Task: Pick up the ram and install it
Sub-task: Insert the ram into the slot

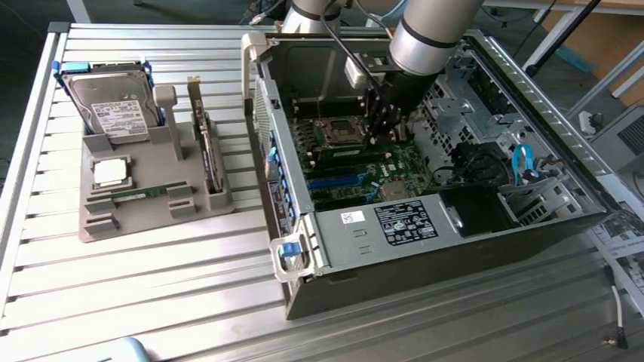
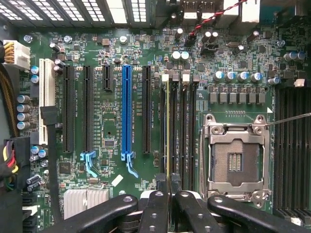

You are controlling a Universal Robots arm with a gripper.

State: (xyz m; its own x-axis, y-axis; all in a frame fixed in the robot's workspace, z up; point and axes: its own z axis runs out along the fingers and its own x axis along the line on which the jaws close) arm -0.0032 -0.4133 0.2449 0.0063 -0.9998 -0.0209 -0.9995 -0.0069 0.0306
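Observation:
The ram [image 2: 168,136] shows edge-on as a thin yellow-green line. It runs along the memory slot [image 2: 163,131] nearest the long black card slots on the green motherboard [image 2: 112,121]. My gripper [image 2: 168,206] is shut on the ram, one black finger [image 2: 154,211] on each side of its edge. Whether the stick is seated in the slot I cannot tell. In the exterior view my gripper [image 1: 387,127] reaches down into the open computer case [image 1: 433,226], just beside the processor socket [image 1: 337,132].
More memory slots [image 2: 187,131] and the empty silver processor socket [image 2: 235,160] lie beside the ram. At the exterior view's left, a grey tray [image 1: 201,207] holds a hard drive [image 1: 116,109], a square processor chip [image 1: 111,172], an upright dark card [image 1: 207,143] and a thin green strip [image 1: 136,194]. Case walls surround the arm.

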